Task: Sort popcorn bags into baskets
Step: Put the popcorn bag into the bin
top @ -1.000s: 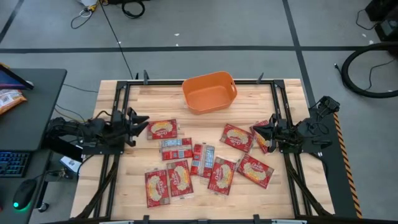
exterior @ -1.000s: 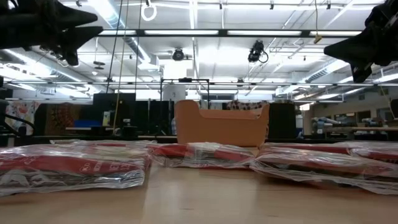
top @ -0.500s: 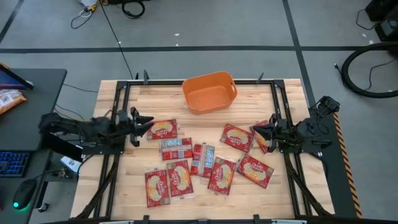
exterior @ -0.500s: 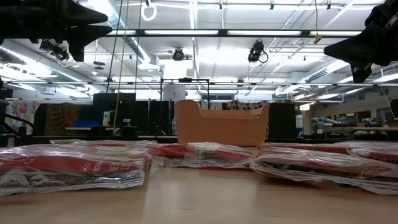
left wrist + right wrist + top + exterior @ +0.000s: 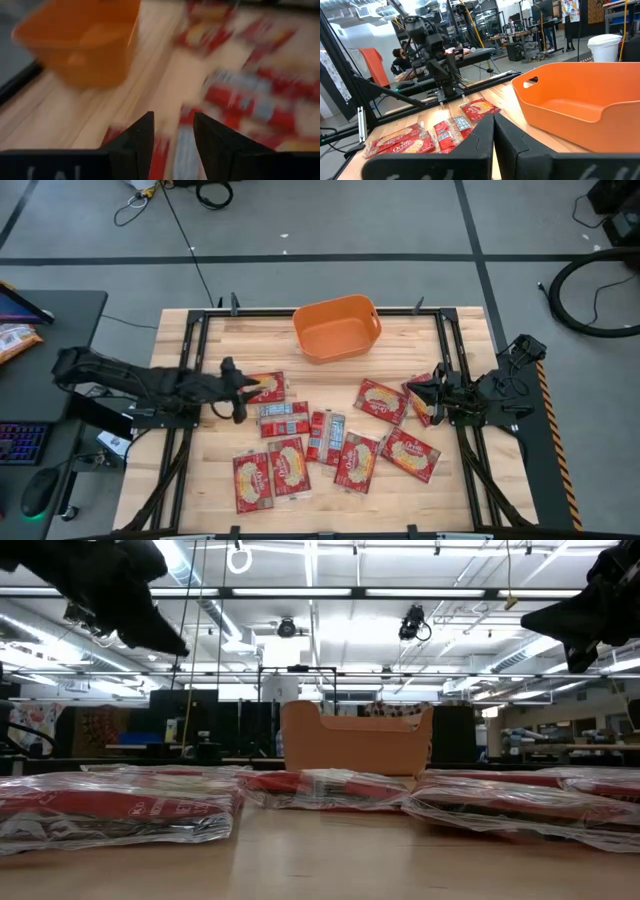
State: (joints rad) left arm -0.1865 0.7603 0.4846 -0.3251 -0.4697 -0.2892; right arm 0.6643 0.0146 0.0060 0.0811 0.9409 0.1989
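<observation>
Several red popcorn bags (image 5: 325, 437) lie flat on the wooden table, spread across its middle and near side; they also show in the low view (image 5: 120, 805). The orange tub (image 5: 337, 327) stands on its base at the table's far edge. My left gripper (image 5: 238, 390) hangs open above the left end of the leftmost far bag (image 5: 264, 387), tipped downward and well off the table (image 5: 165, 638). In its wrist view the fingers (image 5: 172, 120) frame blurred packets. My right gripper (image 5: 412, 392) waits shut at the right side beside a bag (image 5: 422, 400), raised (image 5: 530, 612).
Black frame rails (image 5: 190, 340) run along the table's left and right sides. A dark desk with a keyboard and a mouse (image 5: 40, 492) stands to the left. A person (image 5: 400, 60) sits in the room beyond the table. Bare wood (image 5: 245, 345) shows left of the tub.
My left arm has reached toward the table's right, bringing its gripper from beside the left rail to above the leftmost far bag, and the gripper has tipped from level to pointing downward. The bags and the tub have not moved.
</observation>
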